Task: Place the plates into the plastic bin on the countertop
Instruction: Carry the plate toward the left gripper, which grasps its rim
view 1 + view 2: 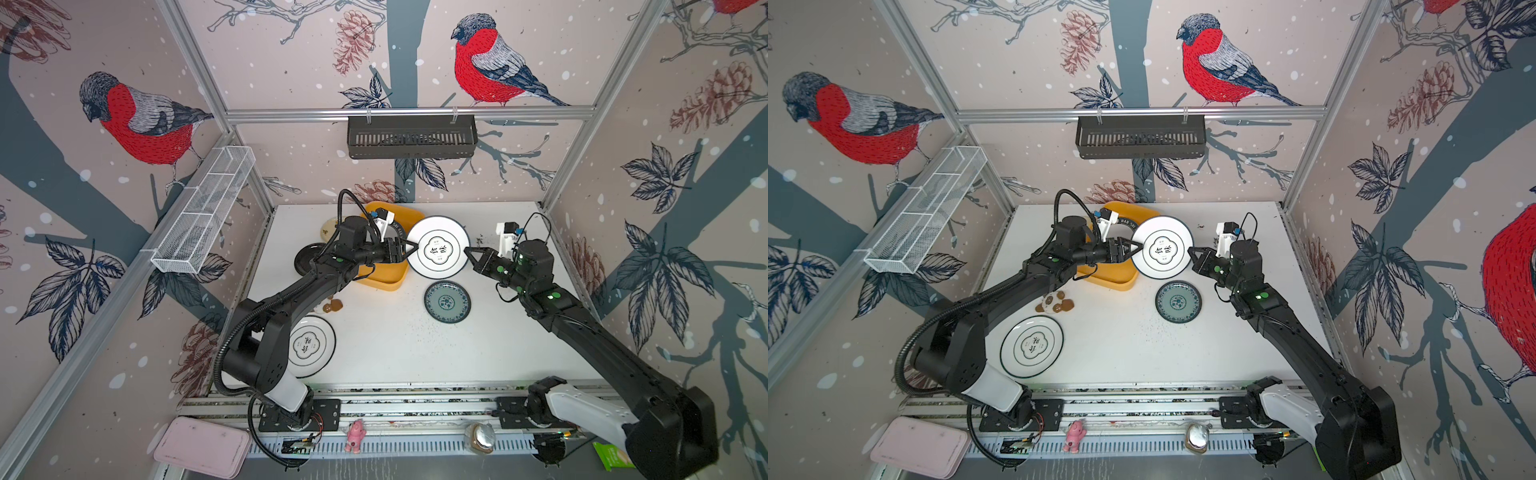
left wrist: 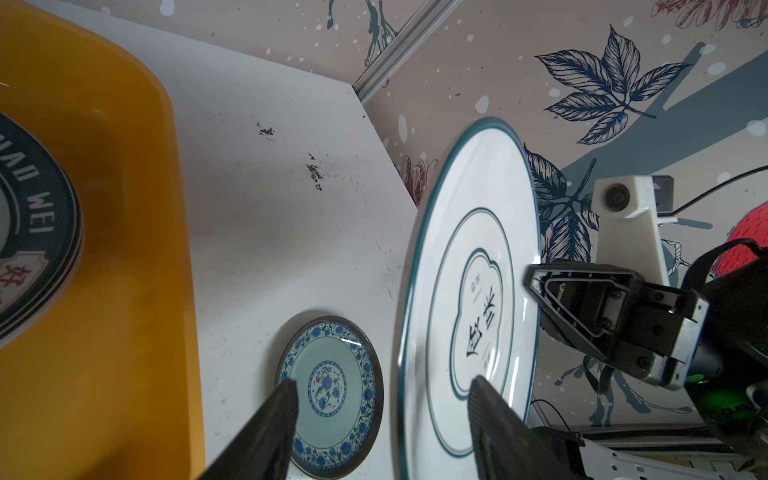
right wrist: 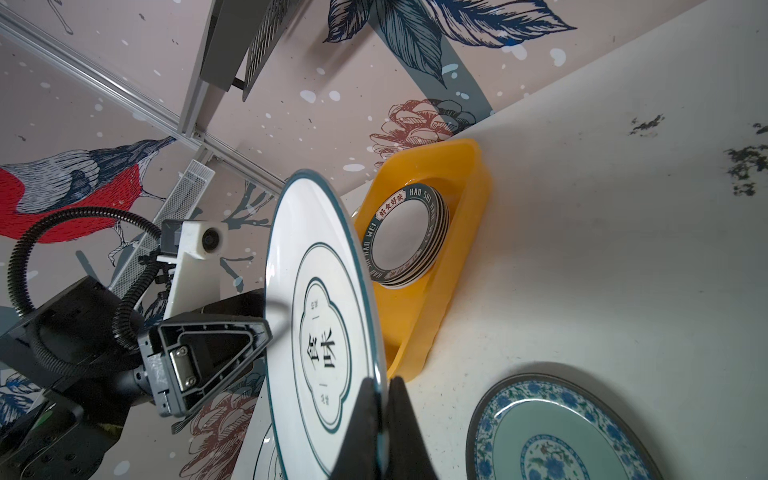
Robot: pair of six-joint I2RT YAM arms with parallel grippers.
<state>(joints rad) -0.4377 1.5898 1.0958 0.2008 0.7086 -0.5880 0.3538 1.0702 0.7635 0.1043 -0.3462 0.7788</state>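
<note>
My right gripper [image 3: 379,384] is shut on the rim of a white plate [image 1: 438,251] with a dark rim and black characters, holding it above the countertop [image 1: 395,345]. My left gripper [image 2: 382,384] is open, its fingers straddling the plate's opposite rim, one over its face and one beneath. Beside it, the yellow-orange plastic bin [image 3: 465,199] holds a stack of plates with lettered bands [image 3: 409,237]. A teal patterned plate [image 1: 447,301] lies nearer the front. Another white plate [image 1: 1032,345] lies front left. A black plate [image 1: 307,257] and a small cream plate [image 1: 329,227] lie left of the bin.
A small brown-and-white toy [image 1: 1054,303] lies on the countertop under the left arm. A black slotted basket [image 1: 411,137] hangs on the back wall and a white wire basket [image 1: 203,208] on the left wall. A pink tray [image 1: 203,446] sits off the front edge.
</note>
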